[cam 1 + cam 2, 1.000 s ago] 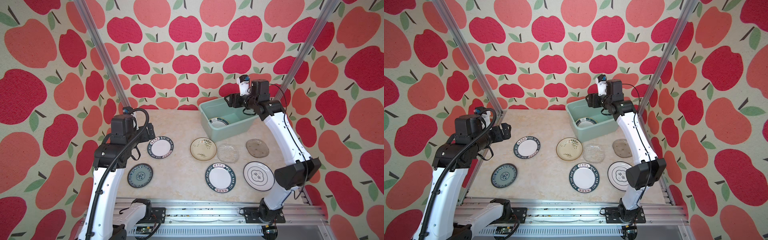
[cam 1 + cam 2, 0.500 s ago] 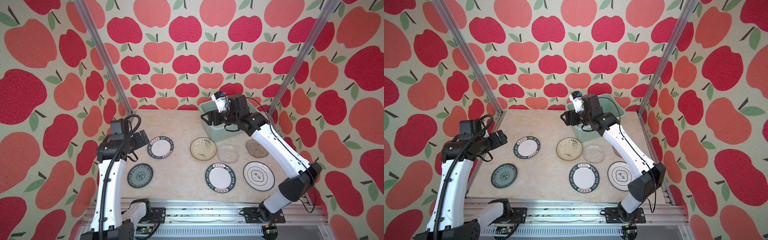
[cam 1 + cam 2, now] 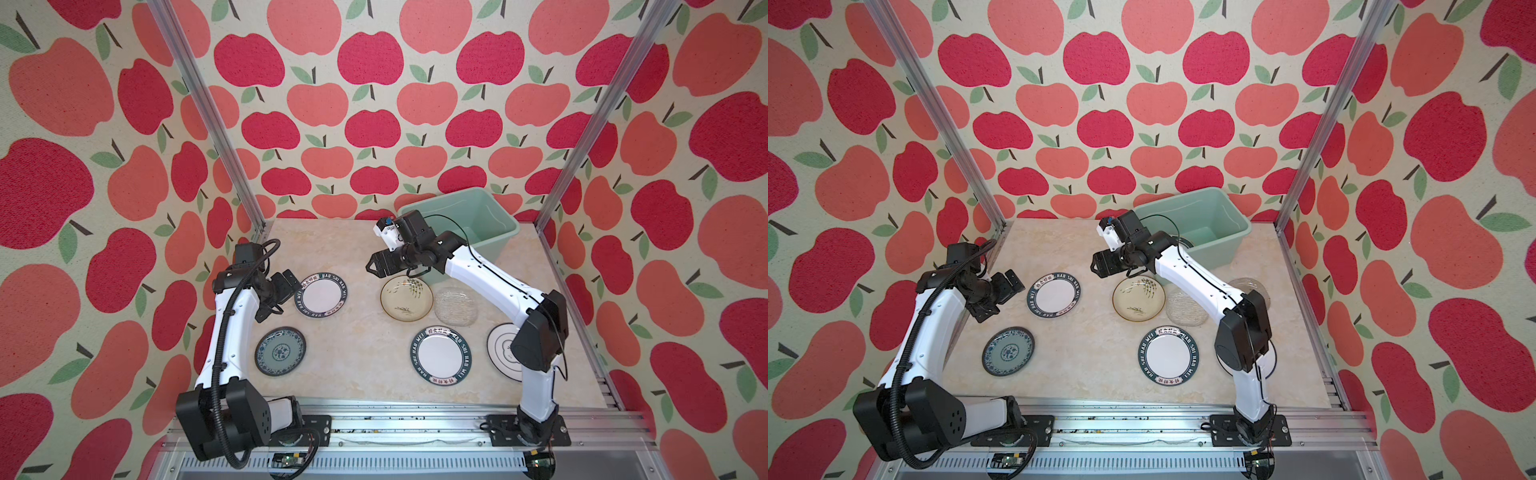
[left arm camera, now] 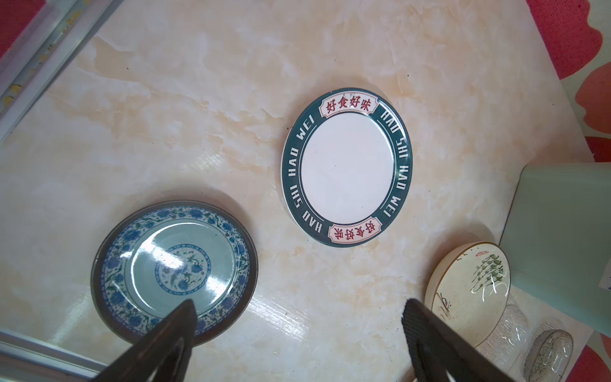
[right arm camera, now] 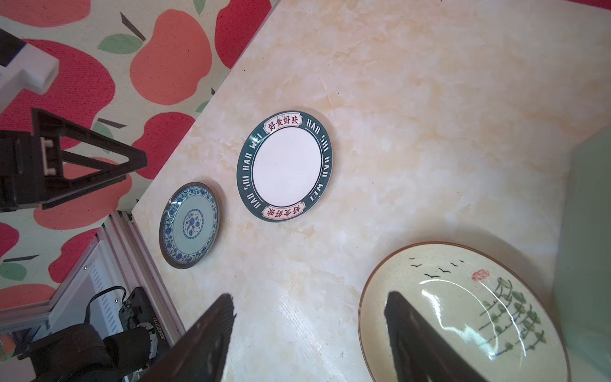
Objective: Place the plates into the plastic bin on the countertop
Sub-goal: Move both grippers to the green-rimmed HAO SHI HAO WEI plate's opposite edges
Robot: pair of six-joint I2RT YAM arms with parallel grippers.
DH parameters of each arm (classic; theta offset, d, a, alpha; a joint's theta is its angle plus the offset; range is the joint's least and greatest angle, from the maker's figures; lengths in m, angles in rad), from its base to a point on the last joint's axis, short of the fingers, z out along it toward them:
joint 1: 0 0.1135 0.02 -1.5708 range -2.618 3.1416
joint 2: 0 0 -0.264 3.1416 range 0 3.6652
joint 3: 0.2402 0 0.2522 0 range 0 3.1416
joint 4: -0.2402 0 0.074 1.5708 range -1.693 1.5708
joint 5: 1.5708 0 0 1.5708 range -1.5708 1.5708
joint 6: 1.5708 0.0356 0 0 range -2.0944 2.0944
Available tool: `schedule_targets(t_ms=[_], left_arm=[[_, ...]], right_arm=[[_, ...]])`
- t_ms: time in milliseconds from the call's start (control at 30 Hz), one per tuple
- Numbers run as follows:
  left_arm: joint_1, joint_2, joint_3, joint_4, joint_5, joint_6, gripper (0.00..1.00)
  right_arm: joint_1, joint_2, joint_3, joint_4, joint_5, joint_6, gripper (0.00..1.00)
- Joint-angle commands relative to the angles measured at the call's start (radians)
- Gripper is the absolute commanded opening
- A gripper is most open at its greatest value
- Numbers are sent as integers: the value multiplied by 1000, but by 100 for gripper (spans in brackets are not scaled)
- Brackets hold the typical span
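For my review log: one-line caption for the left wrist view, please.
Open left gripper over the countertop, a lettered-rim plate ahead, a blue-patterned plate nearby.

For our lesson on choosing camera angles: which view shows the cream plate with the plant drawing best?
The right wrist view: the cream plate is large, its birds, red stamp and plant clear, though the frame cuts its edge. The left wrist view shows it small and slanted. Both top views show it nearly whole but tiny.

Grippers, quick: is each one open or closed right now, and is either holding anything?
Left gripper: open, holding nothing.
Right gripper: open, holding nothing.
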Motion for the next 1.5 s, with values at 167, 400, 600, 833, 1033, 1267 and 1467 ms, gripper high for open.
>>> schedule_targets(t_ms=[167,400,600,833,1033,1267,1467], left_arm=[[9,63,-51,94,65,17,99],[16,97,-81,131,82,28,99],[28,134,-87,142,100,41,99],[38,208,-82,162,153,39,99],[46,253,-107,214,170,41,100],[70,323,-94,266,199,59,99],[93,373,-96,344,244,65,97]], right_arm=[[15,132,106,-32,-55,24,75],[15,205,113,0,-92,58,74],[15,272,141,7,-112,132,74],[17,382,232,-24,-188,172,74],[29,486,334,-33,-228,199,74],[33,592,436,10,-231,269,74],[33,670,495,49,-239,332,73]])
